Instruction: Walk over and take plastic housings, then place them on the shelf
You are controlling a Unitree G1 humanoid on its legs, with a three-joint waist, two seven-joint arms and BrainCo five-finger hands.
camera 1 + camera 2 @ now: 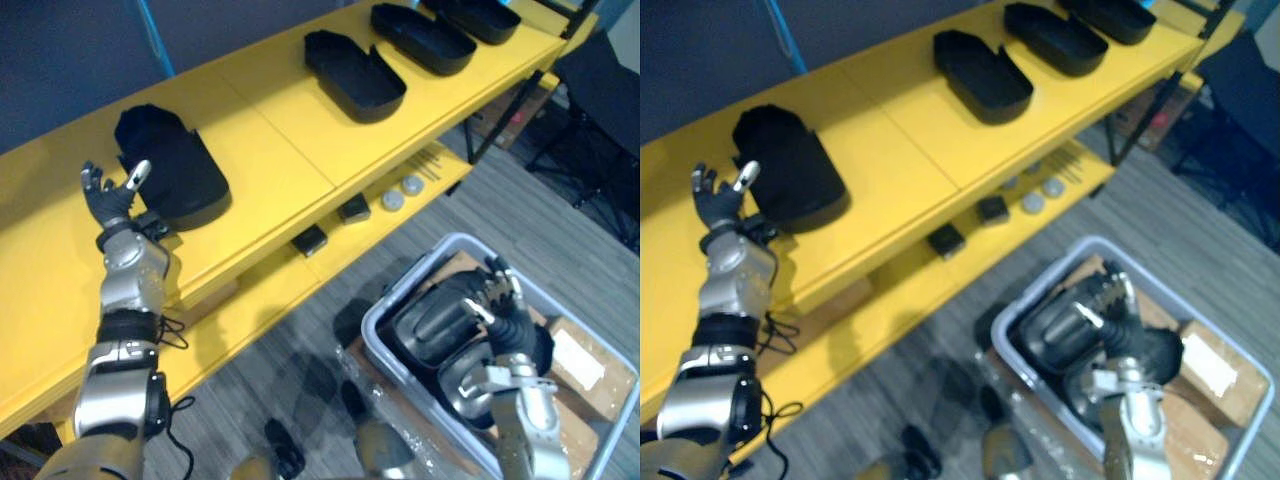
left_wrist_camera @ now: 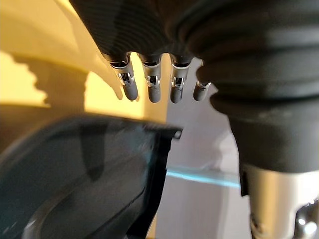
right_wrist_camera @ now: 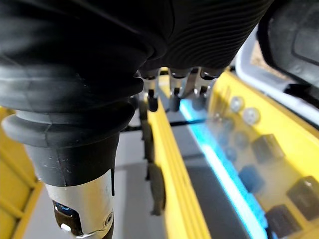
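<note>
One housing (image 1: 180,172) (shelved) beside left hand's (image 1: 108,203) spread fingers (image 1: 91,177)

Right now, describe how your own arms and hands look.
Both arms are silver-grey, built of rounded metal segments with dark bands at the joints: the left arm and the right arm. The left hand and right hand have silver fingers with dark tips and a separate thumb. A dark ribbed cover wraps each wrist and the back of each hand.
</note>
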